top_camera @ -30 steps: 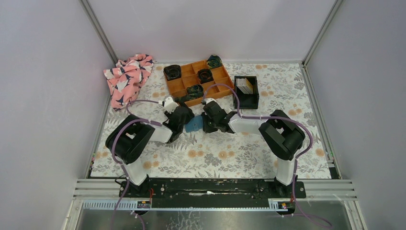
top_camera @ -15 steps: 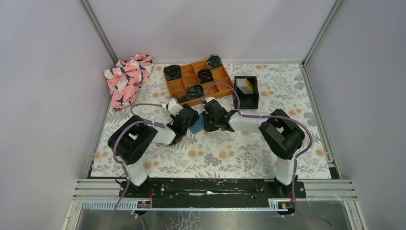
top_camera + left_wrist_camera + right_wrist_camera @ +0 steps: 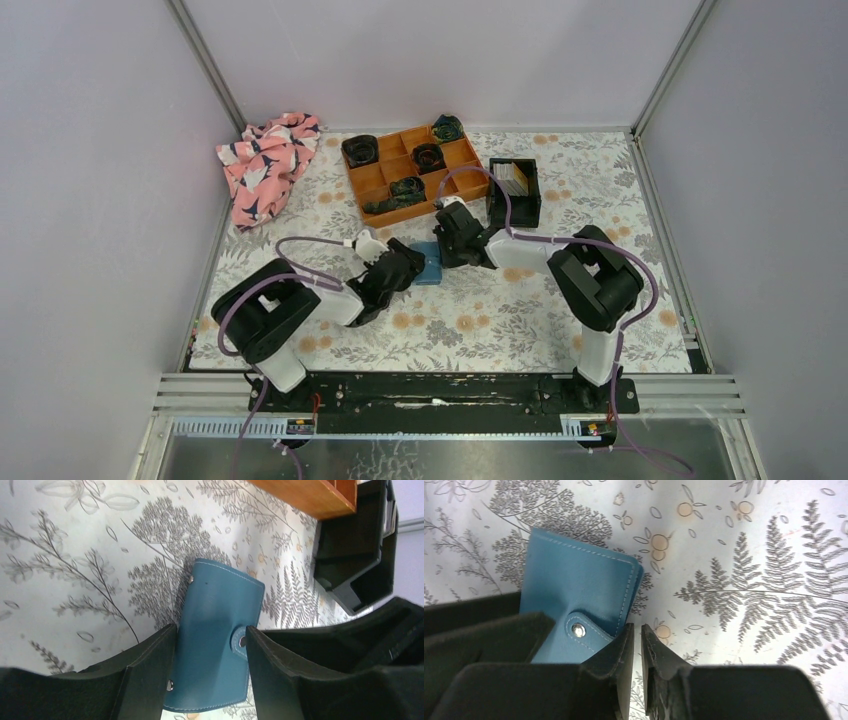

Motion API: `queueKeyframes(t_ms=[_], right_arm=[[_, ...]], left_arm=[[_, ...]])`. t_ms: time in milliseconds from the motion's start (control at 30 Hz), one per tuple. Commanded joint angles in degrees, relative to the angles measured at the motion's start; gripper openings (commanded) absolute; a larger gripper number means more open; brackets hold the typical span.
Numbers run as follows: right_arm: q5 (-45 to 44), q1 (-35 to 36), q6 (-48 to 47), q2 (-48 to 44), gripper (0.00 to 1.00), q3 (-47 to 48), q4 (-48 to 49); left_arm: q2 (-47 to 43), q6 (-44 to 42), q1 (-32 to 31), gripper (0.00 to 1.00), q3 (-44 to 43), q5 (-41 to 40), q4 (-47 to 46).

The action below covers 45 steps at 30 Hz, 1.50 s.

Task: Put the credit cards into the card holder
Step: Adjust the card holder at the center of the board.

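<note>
Both grippers meet at the card holder (image 3: 429, 263), mid-table, still snapped: left gripper (image 3: 210, 650) straddles it, unclenched; right gripper (image 3: 636, 645) nearly closed (empty, seemingly) at its edge. Pin firmly, then pop the snap (image 3: 578, 629).

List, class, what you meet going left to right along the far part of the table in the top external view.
Pink patterned cloth → orange compartment tray → small black bin holding the credit cards.

walls (image 3: 420, 50): plain grey | tablecloth (image 3: 500, 330): floral | frame (image 3: 205, 60): aluminium
</note>
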State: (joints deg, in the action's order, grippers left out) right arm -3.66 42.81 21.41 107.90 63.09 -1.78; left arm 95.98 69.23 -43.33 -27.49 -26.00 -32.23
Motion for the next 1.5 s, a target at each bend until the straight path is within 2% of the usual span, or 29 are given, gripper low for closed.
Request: queueKeyframes(t_ms=[0,233,400,700,1200,1467], right_arm=[[-1.9,0.3,-1.8,-2.4,0.20,-0.5,-2.2],[-6.2,0.1,-3.7,-5.4,0.31,-0.9,-4.6],[-8.1,0.1,-5.1,-8.0,0.41,-0.8,-5.9],[-7.4,0.7,-6.6,-12.4,0.46,-1.3,-6.7],[-7.9,6.4,-7.8,-8.3,0.59,0.9,-8.9],[-9.8,7.9,-8.3,-6.7,0.61,1.7,-9.8]], left_arm=[[5.1,4.1,-5.5,0.62,6.6,13.0,27.2],[3.9,7.2,-9.1,0.61,7.4,12.0,27.0],[-0.5,9.5,-9.6,0.61,9.7,9.7,28.0],[-7.7,11.3,-10.3,0.64,11.5,5.2,31.3],[2.4,11.7,-11.8,0.63,8.8,5.7,27.9],[3.9,13.4,-13.2,0.55,9.4,6.0,27.9]])
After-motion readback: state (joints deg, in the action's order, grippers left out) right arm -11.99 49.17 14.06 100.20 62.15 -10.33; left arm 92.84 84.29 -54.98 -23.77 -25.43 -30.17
